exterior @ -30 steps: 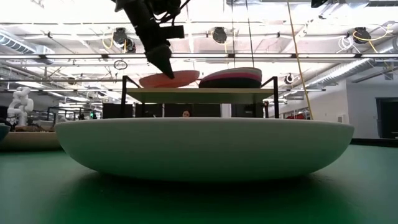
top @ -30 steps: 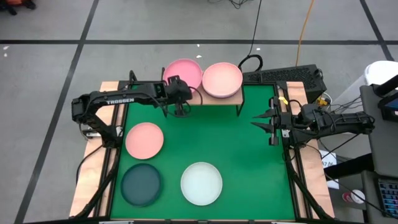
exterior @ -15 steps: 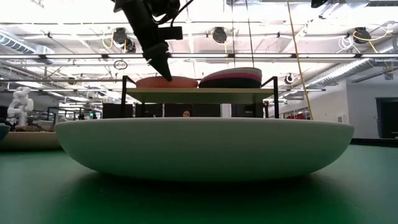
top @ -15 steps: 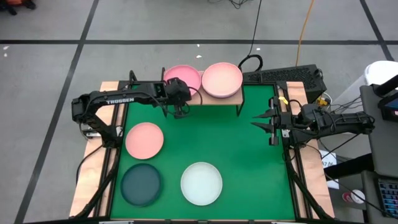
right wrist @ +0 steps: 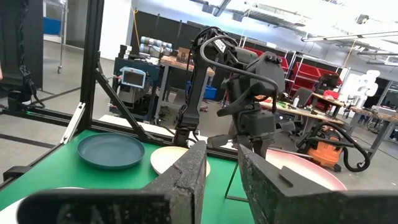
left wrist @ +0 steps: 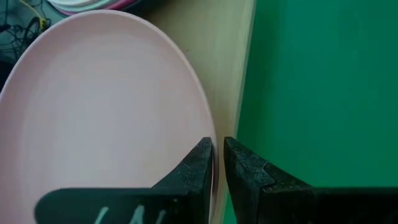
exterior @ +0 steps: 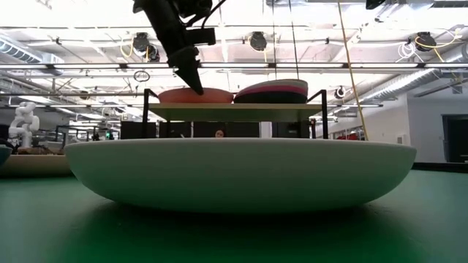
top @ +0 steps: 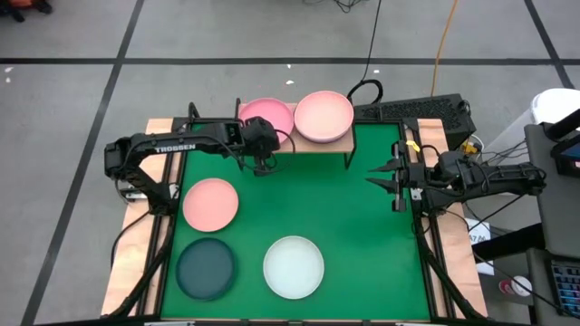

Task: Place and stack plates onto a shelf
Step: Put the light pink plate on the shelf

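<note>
A pink plate point(top: 265, 114) lies flat on the left half of the wooden shelf point(top: 317, 146), seen in the low view as the plate point(exterior: 194, 96) on the plank point(exterior: 234, 111). My left gripper point(top: 264, 166) stands at its near rim, slightly open around it. A stack of plates topped by a light pink one point(top: 323, 116) fills the shelf's right half. On the green mat lie a light pink plate point(top: 210, 204), a dark teal plate point(top: 206, 268) and a whitish mint plate point(top: 294, 266). My right gripper point(top: 370, 175) waits, open, at the mat's right edge. My left gripper point(left wrist: 217, 144) has the pink plate's near rim point(left wrist: 208, 127) loose between its two fingers, one over the inside of the plate and one outside. The fingers point(exterior: 191, 75) come slanting down from above and the near side. The plate rests flat on the shelf.
The shelf stands at the mat's far edge on thin black legs point(top: 347, 159). The mint plate point(exterior: 241, 172) fills the foreground of the low view. Cables and a dark box point(top: 412, 110) lie behind the table on the right. Bare mat point(top: 335, 208) lies between shelf and plates.
My left gripper has come down a little with the pink plate. The plate was tilted, its near side raised above the plank; now it lies flat on the shelf's left half. The right arm has kept still.
</note>
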Motion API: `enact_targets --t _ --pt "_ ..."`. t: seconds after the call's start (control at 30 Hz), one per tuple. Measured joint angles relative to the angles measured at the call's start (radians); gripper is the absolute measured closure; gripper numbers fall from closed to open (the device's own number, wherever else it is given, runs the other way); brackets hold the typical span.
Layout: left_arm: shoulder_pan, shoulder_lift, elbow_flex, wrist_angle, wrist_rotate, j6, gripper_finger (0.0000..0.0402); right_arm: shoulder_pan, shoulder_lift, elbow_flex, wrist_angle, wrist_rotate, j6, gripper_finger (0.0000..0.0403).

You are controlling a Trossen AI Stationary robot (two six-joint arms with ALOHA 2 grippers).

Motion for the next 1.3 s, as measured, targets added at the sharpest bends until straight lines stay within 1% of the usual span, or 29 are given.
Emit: enact_targets --t 0.9,1.03,1.3 --pt "0.002 0.000 0.000 -0.005 -0.001 -0.022 0.0354 0.000 0.000 0.000 0.000 0.000 0.017 0.0323" --pt "0.002 0.000 0.000 0.022 -0.011 -0.059 0.0354 0.000 0.000 0.000 0.000 0.000 0.016 0.0323" --pt "-0.001 0.000 0.000 0.073 -0.012 -0.053 0.0354 0.000 0.000 0.000 0.000 0.000 0.015 0.0323"
